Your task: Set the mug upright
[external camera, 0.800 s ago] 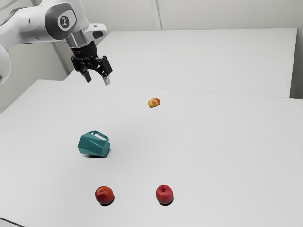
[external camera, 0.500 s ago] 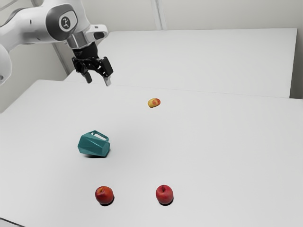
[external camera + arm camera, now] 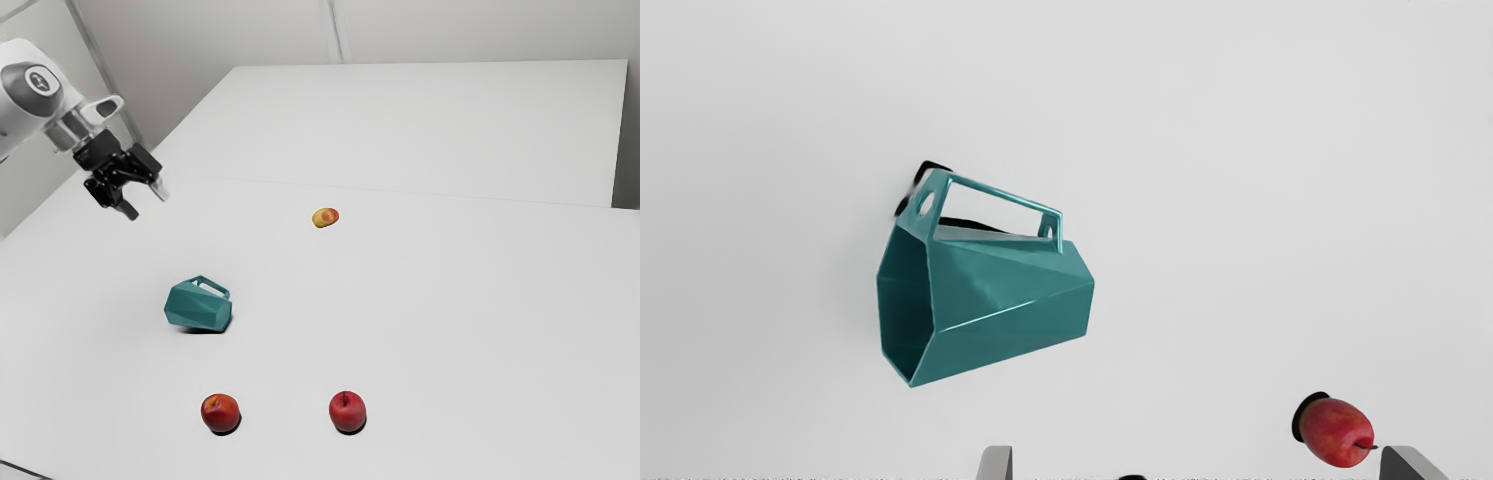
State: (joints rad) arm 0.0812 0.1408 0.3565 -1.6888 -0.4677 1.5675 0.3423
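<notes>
End effector (image 3: pixel 146 204) released, its fingers spread wide with nothing gripped between them, the arm (image 3: pixel 35 90) hangs above the tabletop (image 3: pixel 450 300), toward the exterior view's left. Well apart from the fingers, the teal mug (image 3: pixel 198 306) lies on its side on the tabletop, so the task is undone and probably at its approach stage. Its faceted wall probably gives it a flat to rest on and keeps it from rolling. In the wrist view its dark mouth (image 3: pixel 906 307) gapes sideways, and the angular handle (image 3: pixel 1006 195) juts from the flank farther from the fingertips, leaving the nearer flank free of it. The wide spread of the fingers likely serves to straddle the body or a rim wall; a grip should then allow a lift and a turn that brings the base down. Closing off-centre could spin the mug or let a slanting facet slip. Beyond the mug, toward the exterior view's bottom edge, sit an orange-red fruit (image 3: pixel 220 413) and, to the exterior view's right of it, a red apple (image 3: pixel 347 412). Farther off, past the mug's handle side in that view, lies a yellow-and-red fruit (image 3: pixel 325 217). All three sit apart from the mug, so they should hardly hinder righting it.
</notes>
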